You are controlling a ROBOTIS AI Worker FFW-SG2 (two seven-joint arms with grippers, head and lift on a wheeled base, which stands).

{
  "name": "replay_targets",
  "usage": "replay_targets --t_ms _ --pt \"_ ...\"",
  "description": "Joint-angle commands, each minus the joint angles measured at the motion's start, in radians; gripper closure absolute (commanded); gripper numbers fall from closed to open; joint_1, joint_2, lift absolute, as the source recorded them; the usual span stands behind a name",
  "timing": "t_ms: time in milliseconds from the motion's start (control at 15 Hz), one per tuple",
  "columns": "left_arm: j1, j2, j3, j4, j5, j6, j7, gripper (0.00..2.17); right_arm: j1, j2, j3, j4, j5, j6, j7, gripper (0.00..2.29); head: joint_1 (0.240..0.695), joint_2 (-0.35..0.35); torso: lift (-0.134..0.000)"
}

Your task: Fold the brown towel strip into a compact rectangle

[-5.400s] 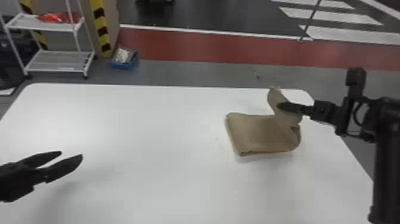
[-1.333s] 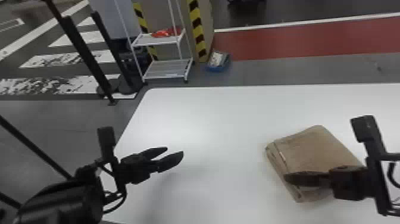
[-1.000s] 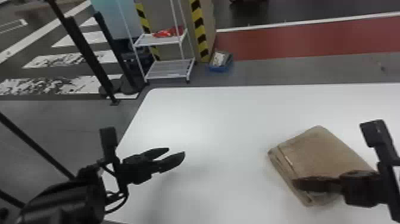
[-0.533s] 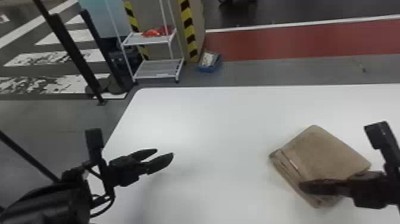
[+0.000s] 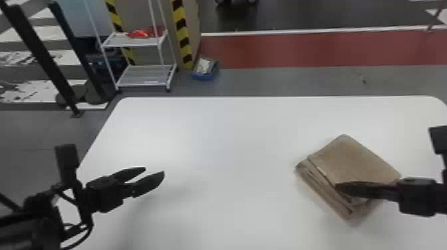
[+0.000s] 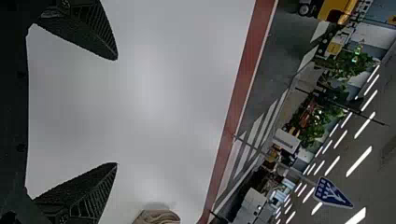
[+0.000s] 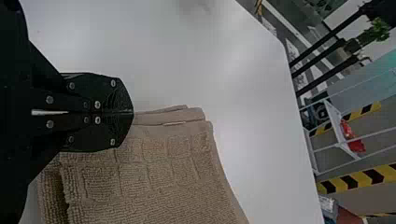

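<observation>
Head view, right claw [image 5: 340, 188]: fingers together, over one side of the towel [image 5: 352, 159]
Towel: folded in flat layers, lying on the right part of the desk [image 5: 232, 139]
Left claw [image 5: 154, 171]: fingers apart, above the desk, well apart from the towel
Past the desk: white rack [image 5: 143, 75], with a blue box [image 5: 203, 77] beside it on the floor

The right end effector [image 5: 340, 188] covers part of the towel [image 5: 352, 159], whose rest runs off both wrist views. The head view's edges crop the counter [image 5: 216, 149] and both arms. I can't make out what's in the blue bin [image 5: 203, 76].
</observation>
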Motion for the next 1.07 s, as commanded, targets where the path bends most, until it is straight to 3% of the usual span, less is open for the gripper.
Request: replay_targets --t_ms 0,133,333,533,667,1000 --pt "0.000 -0.002 0.000 -0.001 0.000 0.000 0.000 0.07 0.006 0.005 -0.102 -0.053 -0.082 0.049 0.000 2.04 0.695 0.102 -0.120" --pt "0.000 -0.001 0.002 -0.001 0.000 0.000 0.000 0.07 -0.001 -0.004 -0.182 -0.060 -0.088 0.083 0.000 2.04 0.695 0.088 -0.120" --pt "0.000 0.001 0.002 -0.006 0.003 0.000 0.000 0.07 0.006 -0.081 -0.226 -0.011 -0.017 0.104 0.000 2.04 0.695 0.019 -0.120" --pt "-0.003 0.001 -0.011 -0.006 0.000 0.000 0.000 0.07 -0.009 -0.127 -0.246 0.072 0.023 0.125 -0.008 2.04 0.695 -0.050 -0.120" --pt "-0.003 0.002 -0.014 -0.006 -0.002 0.003 0.000 0.07 -0.038 -0.129 -0.237 0.124 0.029 0.113 -0.037 2.04 0.695 -0.103 -0.120" --pt "0.003 0.002 -0.004 -0.014 -0.002 0.003 -0.003 0.07 -0.202 -0.121 -0.128 0.315 0.098 0.092 -0.151 2.04 0.695 -0.135 -0.120"
